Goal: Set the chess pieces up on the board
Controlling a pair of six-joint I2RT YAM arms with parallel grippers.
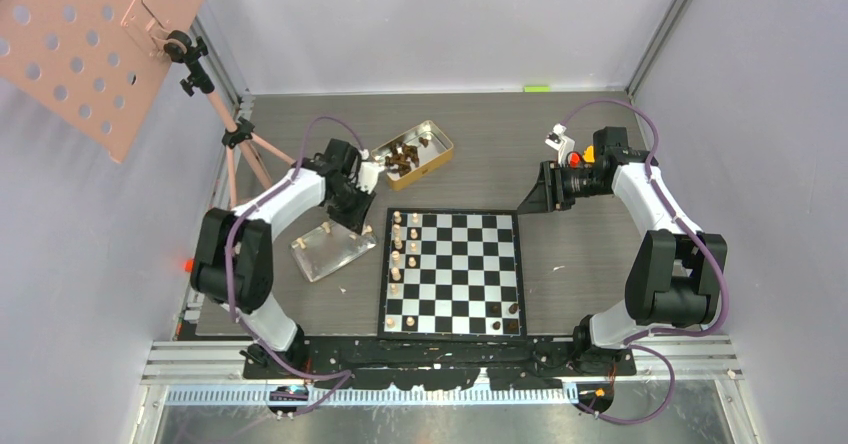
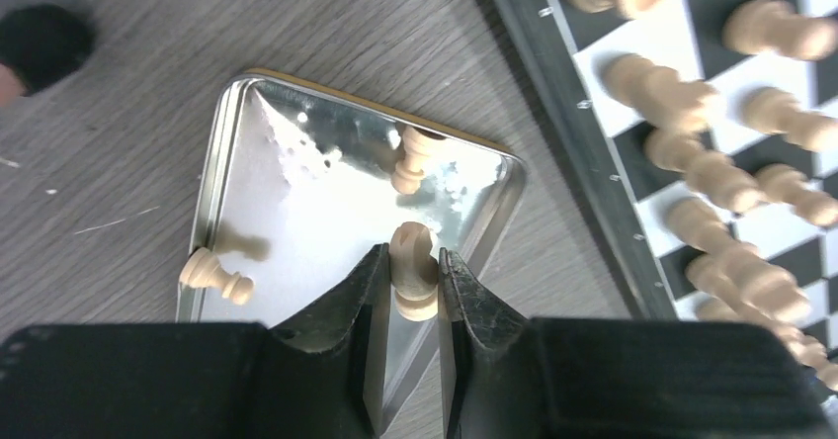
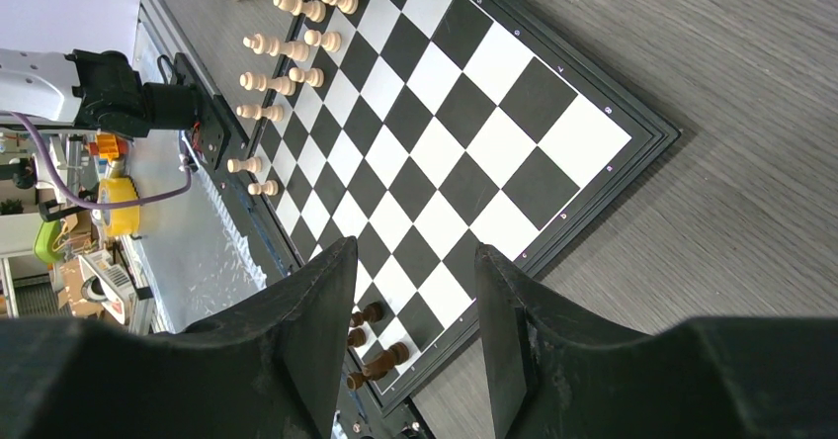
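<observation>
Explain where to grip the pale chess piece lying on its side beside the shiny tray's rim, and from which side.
Grip the lying piece around its narrow middle, coming straight down, jaws closing across its length. It lies flat in the tray with its base near the rim, so a sideways approach would probably hit the wall, and its rounded ends would likely slip.

Grey wood-grain table (image 1: pixel 590 264): chessboard (image 1: pixel 470 264) centre, gold tin (image 1: pixel 440 154) beyond, silvery tray (image 1: pixel 340 256) left.

A robotics lab cell, I'd say: plain pale walls (image 1: pixel 430 24) box in the grey table (image 1: pixel 580 254). The cabled left arm (image 1: pixel 270 199) and right arm (image 1: pixel 650 194) are bolted to an aluminium rail (image 1: pixel 690 359), beside a tripod (image 1: pixel 240 149) holding a perforated panel (image 1: pixel 90 34).
</observation>
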